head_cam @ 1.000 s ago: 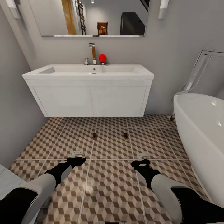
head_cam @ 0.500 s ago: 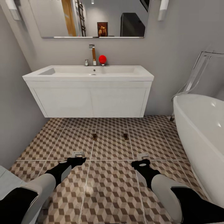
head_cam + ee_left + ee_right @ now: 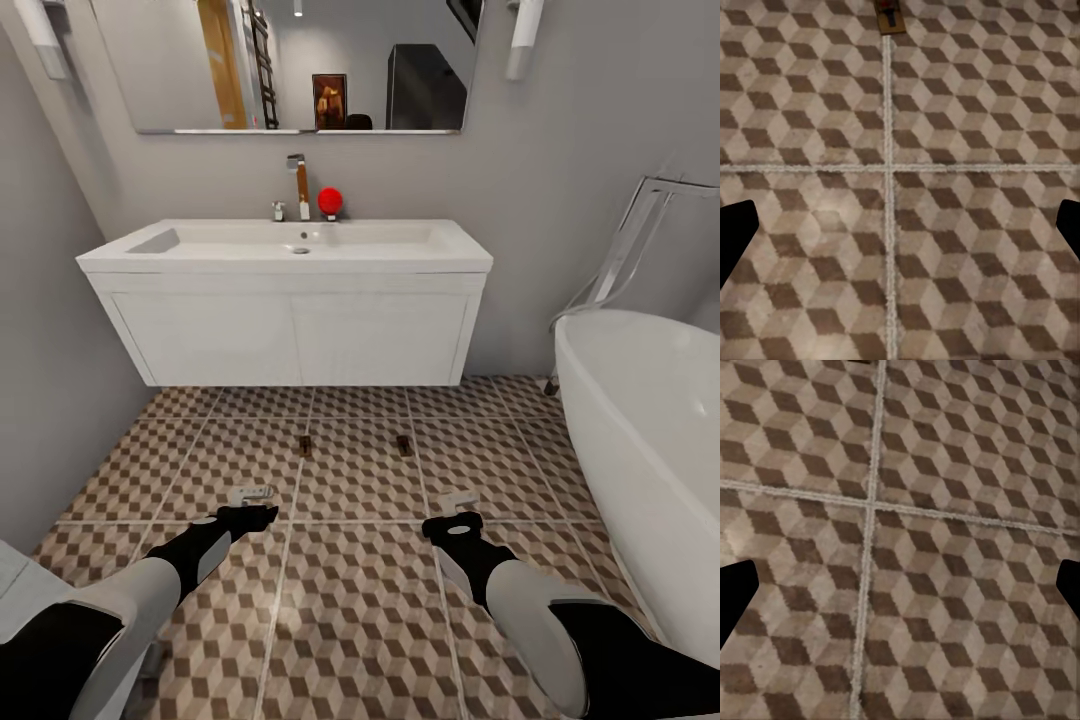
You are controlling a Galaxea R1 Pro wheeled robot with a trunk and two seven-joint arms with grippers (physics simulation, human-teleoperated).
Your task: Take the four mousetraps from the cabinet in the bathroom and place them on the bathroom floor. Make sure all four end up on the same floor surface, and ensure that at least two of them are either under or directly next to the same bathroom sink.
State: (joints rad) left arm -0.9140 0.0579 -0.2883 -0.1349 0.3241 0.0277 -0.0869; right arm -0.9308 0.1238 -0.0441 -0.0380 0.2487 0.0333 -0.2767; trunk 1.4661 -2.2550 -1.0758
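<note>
Mousetraps, two of them, lay on the floor [image 3: 360, 600] ahead of both grippers: one [image 3: 304, 446] beyond the left gripper [image 3: 250, 494], the other [image 3: 403, 445] beyond the right gripper [image 3: 460, 500], both just short of the sink [image 3: 290, 245]. Both grippers hung low with fingers spread and nothing between them (the wrist views showed bare tile there). Two traps seemingly remained to fetch; the sound course was to pull the arms in before turning, steering wide of the tub [image 3: 640, 420] off the right gripper's outer side.

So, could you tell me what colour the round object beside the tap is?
Red: the ball on the sink, clearest in the head view.
</note>
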